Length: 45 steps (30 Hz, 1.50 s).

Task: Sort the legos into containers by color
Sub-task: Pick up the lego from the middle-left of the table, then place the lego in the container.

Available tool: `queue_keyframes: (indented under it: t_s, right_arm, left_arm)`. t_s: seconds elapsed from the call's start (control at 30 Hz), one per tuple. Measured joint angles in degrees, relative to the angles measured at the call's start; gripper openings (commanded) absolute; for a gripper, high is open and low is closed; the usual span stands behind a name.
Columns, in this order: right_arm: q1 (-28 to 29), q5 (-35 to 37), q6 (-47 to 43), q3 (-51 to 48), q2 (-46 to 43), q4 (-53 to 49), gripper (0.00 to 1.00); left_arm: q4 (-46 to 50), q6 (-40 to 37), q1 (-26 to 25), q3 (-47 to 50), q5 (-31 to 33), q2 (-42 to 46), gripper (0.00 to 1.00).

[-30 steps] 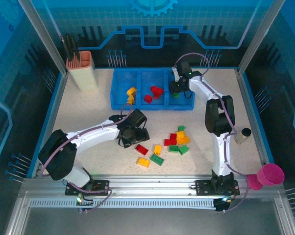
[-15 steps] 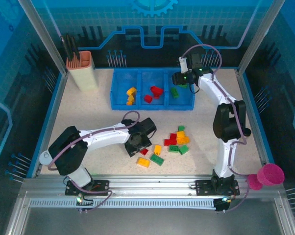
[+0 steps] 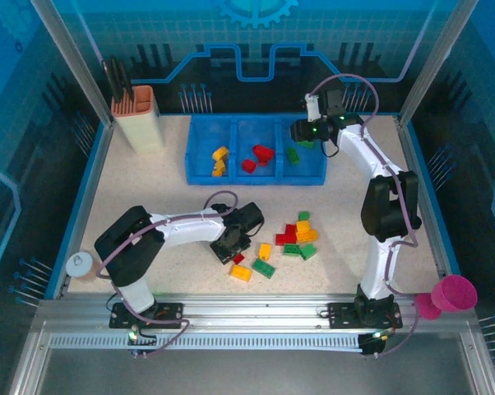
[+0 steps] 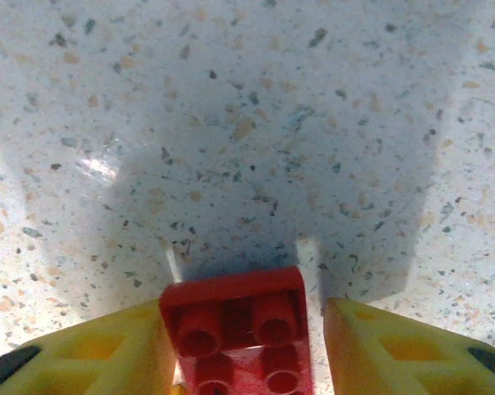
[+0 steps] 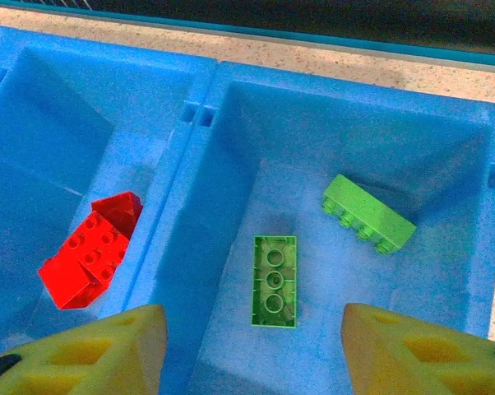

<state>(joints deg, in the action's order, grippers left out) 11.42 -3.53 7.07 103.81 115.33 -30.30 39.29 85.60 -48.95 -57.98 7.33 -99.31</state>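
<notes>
We've got the left gripper (image 4: 244, 306) straddling a red brick (image 4: 231, 327) on the table (image 4: 231, 123), near-centre. It's not clamped yet. Light, hard, slick plastic, so we'd pinch its flat sides. The right gripper (image 5: 254, 311) hangs unclenched over the far-right green compartment (image 5: 469, 247).

The blue tray (image 3: 231, 178) holds yellow bricks (image 3: 219, 160) left, red bricks (image 3: 258, 156) middle, two green bricks (image 5: 275, 280) right — a mixed red, yellow and green pile (image 3: 295, 239) lies loose in front of it.
</notes>
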Motion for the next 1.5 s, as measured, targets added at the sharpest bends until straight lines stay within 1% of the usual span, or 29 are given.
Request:
queue_keyframes:
  t_s: [0.07,0.13,0.27,0.4,0.5,0.53,0.63,0.77,0.9,1.07,1.13,1.23,1.37,1.5]
  right_arm:
    - [-0.1,0.0,0.0,-0.4,-0.3,0.3,0.6]
    - [-0.2,0.0,0.0,-0.9,-0.9,0.3,0.61]
    - [-0.2,0.1,0.0,-3.2,-3.1,0.4,0.62]
    - [-0.2,0.0,0.7,-9.2,-8.5,0.8,0.63]
    - [-0.2,-0.2,2.0,-16.0,-14.4,1.3,0.64]
    - [-0.2,-0.4,2.6,-18.4,-16.6,1.1,0.65]
    - [-0.2,-0.6,4.4,-23.8,-20.9,0.1,0.73]
    - [0.5,0.2,8.2,-32.3,-26.3,-1.5,0.76]
    - [4.1,1.1,12.1,-41.6,-33.4,-4.0,0.77]
    - [10.6,1.6,16.2,-46.6,-40.9,-7.6,0.77]
    - [12.6,2.0,18.1,-48.5,-43.2,-8.7,0.77]
    - [15.1,2.7,20.7,-52.0,-45.8,-11.0,0.76]
    - [17.6,4.7,23.5,-55.6,-48.2,-14.5,0.76]
    - [18.8,5.9,25.3,-57.7,-50.6,-16.9,0.77]
  left_arm:
    - [0.7,0.0,0.1,0.0,-0.3,-0.2,0.32]
    - [0.9,-0.3,0.2,-0.2,-0.3,-0.1,0.27]
    - [1.4,-1.6,1.1,-0.7,-1.5,-0.3,0.25]
    - [2.3,-4.9,3.1,-4.5,-1.3,-1.4,0.24]
    - [5.2,-9.8,5.6,-13.4,0.3,-1.9,0.25]
    - [6.3,-12.0,6.6,-17.4,1.0,-2.1,0.25]
    - [8.1,-18.9,9.9,-30.3,2.9,-3.2,0.25]
    - [8.5,-27.5,15.2,-43.4,4.1,-6.1,0.25]
    - [9.0,-34.5,19.9,-55.6,3.8,-14.6,0.24]
    - [10.1,-40.4,23.4,-68.7,2.9,-28.1,0.24]
    - [10.6,-42.0,24.2,-72.7,2.3,-32.6,0.25]
    - [10.5,-43.5,25.1,-75.4,1.4,-36.7,0.26]
    - [9.9,-45.2,25.4,-76.6,0.7,-38.1,0.28]
    - [8.9,-45.7,25.4,-76.9,0.1,-39.0,0.35]
